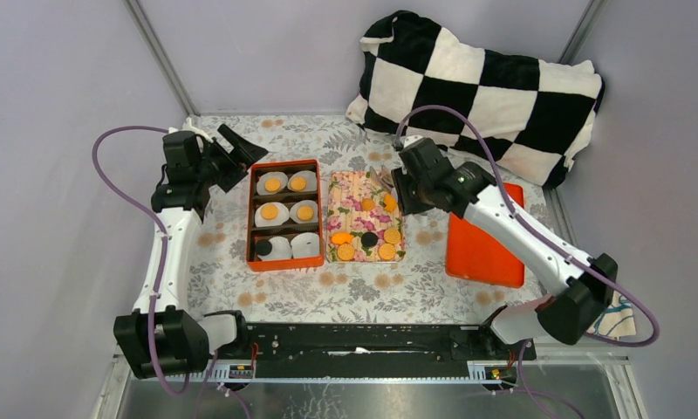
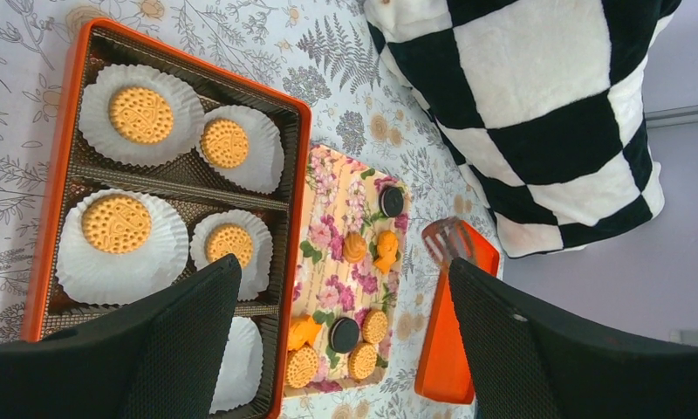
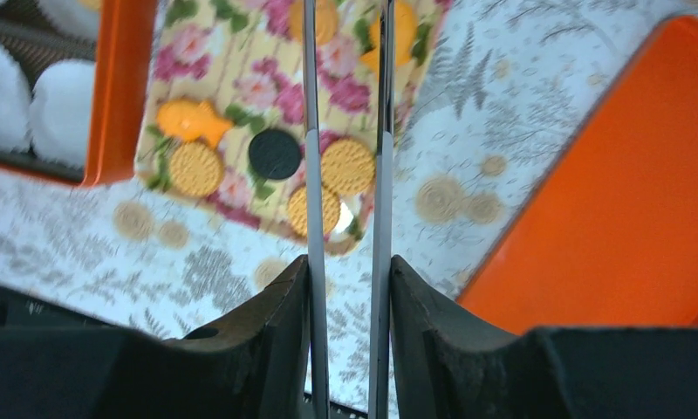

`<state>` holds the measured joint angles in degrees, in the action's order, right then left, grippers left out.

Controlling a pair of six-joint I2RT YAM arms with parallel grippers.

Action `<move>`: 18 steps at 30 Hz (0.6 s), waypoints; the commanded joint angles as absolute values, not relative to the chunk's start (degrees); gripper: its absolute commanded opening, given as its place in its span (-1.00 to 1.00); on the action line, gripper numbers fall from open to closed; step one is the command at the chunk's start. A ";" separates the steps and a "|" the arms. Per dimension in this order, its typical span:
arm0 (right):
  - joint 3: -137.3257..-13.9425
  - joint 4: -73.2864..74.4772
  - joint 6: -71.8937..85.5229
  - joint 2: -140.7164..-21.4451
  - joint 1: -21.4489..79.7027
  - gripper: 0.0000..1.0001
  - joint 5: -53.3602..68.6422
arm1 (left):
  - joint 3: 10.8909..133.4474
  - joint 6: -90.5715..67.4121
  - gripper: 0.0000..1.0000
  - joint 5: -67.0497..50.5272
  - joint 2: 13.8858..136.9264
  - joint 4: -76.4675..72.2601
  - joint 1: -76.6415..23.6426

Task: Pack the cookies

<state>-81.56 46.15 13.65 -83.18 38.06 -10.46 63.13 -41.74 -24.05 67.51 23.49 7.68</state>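
Several cookies, orange-tan and black, lie on the floral tray [image 1: 350,196], among them a black one [image 3: 275,154] and a tan one [image 3: 195,168]. More cookies sit in white paper cups in the orange box [image 1: 283,163], such as one at the back [image 1: 271,184] and a black one at the front [image 1: 263,248]. My right gripper [image 1: 407,188] holds metal tongs [image 3: 313,175], whose two arms reach over the tray's near corner. My left gripper [image 1: 232,157] hangs open above the table left of the box, holding nothing.
An orange lid [image 1: 485,240] lies right of the tray. A black-and-white checked pillow [image 1: 476,87] rests at the back right. One front cup [image 1: 306,245] holds nothing. The tablecloth [image 1: 363,292] is flower-patterned.
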 commanded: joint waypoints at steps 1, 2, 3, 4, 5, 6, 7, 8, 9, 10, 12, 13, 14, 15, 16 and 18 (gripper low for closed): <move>-77.00 48.67 15.50 -79.40 41.35 -0.19 -6.46 | 62.98 -42.19 0.86 -24.35 67.53 21.25 6.72; -75.82 48.47 15.96 -79.03 42.08 -0.18 -5.89 | 62.97 -42.19 0.86 -24.35 67.39 21.19 6.62; -74.58 48.16 16.33 -78.76 42.79 -0.18 -5.56 | 62.96 -42.19 0.86 -24.27 67.29 21.20 6.47; -73.31 47.73 16.69 -78.48 43.33 -0.18 -5.42 | 62.93 -42.26 0.86 -24.20 67.12 21.18 6.42; -72.40 47.43 16.84 -78.36 43.86 -0.17 -5.26 | 62.92 -42.27 0.86 -24.10 67.00 21.23 6.35; -71.60 47.38 17.06 -78.30 44.34 -0.17 -5.12 | 62.99 -42.35 0.86 -24.08 66.93 21.38 6.28; -71.29 47.42 17.32 -78.24 44.92 -0.17 -4.98 | 63.07 -42.36 0.86 -24.08 66.82 21.57 6.21; -71.16 47.76 17.44 -78.04 45.52 -0.17 -4.86 | 63.31 -42.30 0.86 -24.01 66.76 21.88 6.16; -70.93 47.96 17.73 -77.55 46.45 -0.17 -4.98 | 63.55 -42.17 0.86 -23.83 66.65 22.33 6.11; -70.66 48.03 17.97 -77.02 47.26 -0.17 -5.04 | 63.69 -41.99 0.86 -23.66 66.47 22.62 6.05; -70.13 48.48 18.52 -76.13 48.77 -0.17 -4.34 | 63.75 -41.89 0.86 -23.40 66.16 22.90 6.01; -69.83 48.80 18.94 -75.84 49.40 -0.16 -4.24 | 63.72 -41.96 0.86 -23.45 65.98 22.93 5.98; -69.43 49.01 19.32 -75.58 50.19 -0.16 -4.15 | 63.62 -42.13 0.86 -23.39 65.90 22.89 5.92; -68.98 49.26 19.83 -75.32 51.09 -0.10 -4.24 | 63.63 -42.22 0.86 -23.38 65.83 22.92 5.87; -68.39 49.30 20.39 -74.99 51.59 -0.08 -4.28 | 63.63 -42.27 0.86 -23.31 65.83 22.94 5.82; -67.41 49.42 21.06 -74.47 52.23 -0.07 -4.26 | 63.49 -42.41 0.86 -23.29 65.83 22.93 5.62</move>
<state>-68.45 48.86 18.65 -77.49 50.52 -5.10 63.13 -41.93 -23.97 66.81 23.64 6.28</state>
